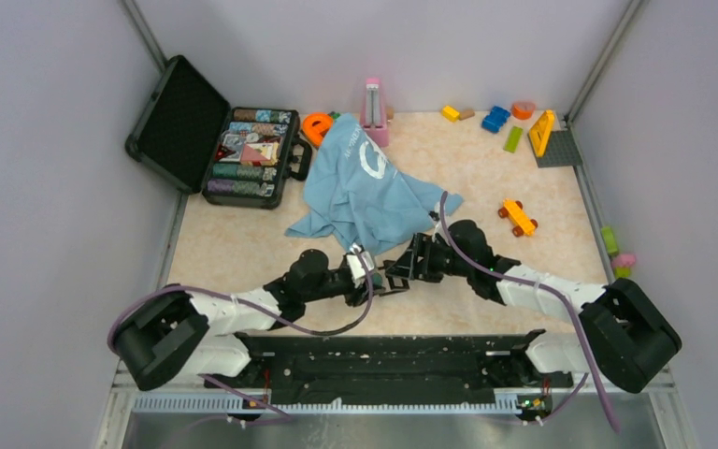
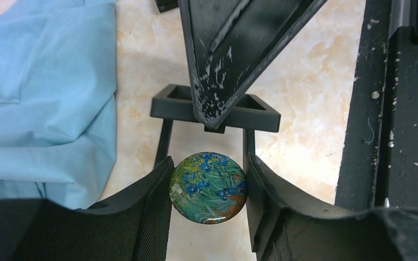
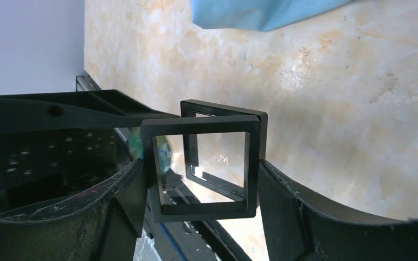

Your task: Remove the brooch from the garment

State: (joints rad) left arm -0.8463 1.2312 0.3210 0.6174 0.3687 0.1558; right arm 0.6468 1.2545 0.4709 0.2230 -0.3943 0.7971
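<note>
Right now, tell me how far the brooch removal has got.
Done: the brooch is off the garment, which lies apart on the table. In hand: the left claw grips the brooch by its edges, while the right claw holds an open black square box just beside it. Left: probably only putting the brooch down, perhaps into that box.

One shirt, one brooch, one black frame, one open case, one metronome, one toy car.
</note>
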